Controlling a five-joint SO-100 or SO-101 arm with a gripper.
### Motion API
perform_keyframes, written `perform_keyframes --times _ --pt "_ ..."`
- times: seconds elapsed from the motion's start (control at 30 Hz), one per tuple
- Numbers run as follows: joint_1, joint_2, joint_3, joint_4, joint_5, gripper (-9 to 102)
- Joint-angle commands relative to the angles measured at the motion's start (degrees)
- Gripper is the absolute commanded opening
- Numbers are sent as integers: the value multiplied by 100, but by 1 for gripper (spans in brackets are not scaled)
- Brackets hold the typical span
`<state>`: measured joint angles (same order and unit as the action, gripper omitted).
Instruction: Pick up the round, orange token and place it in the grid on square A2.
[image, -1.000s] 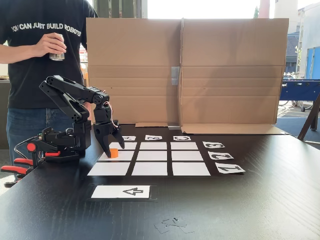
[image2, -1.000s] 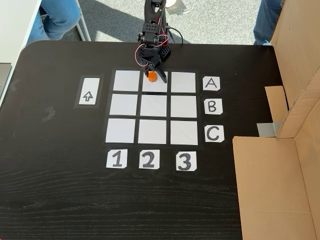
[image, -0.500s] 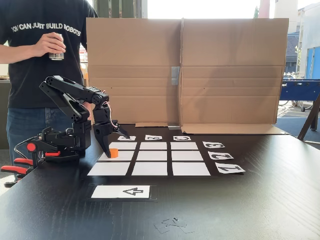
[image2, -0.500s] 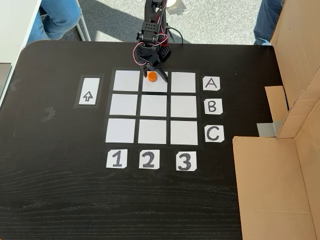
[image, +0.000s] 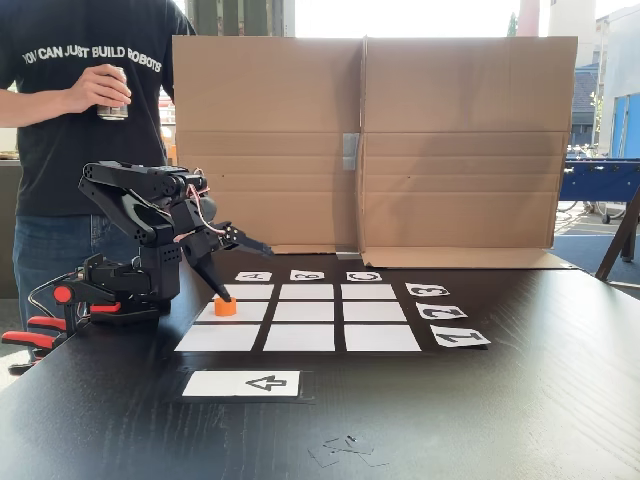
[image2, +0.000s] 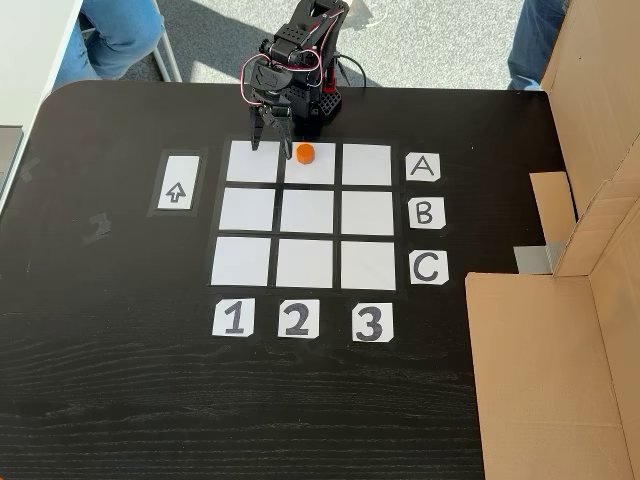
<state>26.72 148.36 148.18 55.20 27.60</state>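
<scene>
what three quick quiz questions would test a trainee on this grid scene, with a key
1. True or false: the orange token rests on square A2.
2. The gripper is: a) shut on the token, b) open and clear of it, c) over card C.
3. Which way does the arrow card point in the fixed view from above?

Key: 1 true. 2 b. 3 toward the top edge of that picture.
</scene>
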Motion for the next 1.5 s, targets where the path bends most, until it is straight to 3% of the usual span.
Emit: perform_keyframes --times 0.0,0.2,0.33,0.53,0.63,0.77,0.9,1.47 --pt "431 272 -387 -1222 738 58" --pt "1397 562 -896 -2197 1951 58" --pt "2180 791 -1230 -2936 3173 41" --pt "3524 932 -1705 -3111 4412 10" --pt "4271 949 -1890 -3190 4939 0" --pt "5273 1081 -1846 -3182 5748 -1" --pt "5880 1433 -1266 -2997 5801 -1" --pt "6935 4219 1521 -1310 5695 -1"
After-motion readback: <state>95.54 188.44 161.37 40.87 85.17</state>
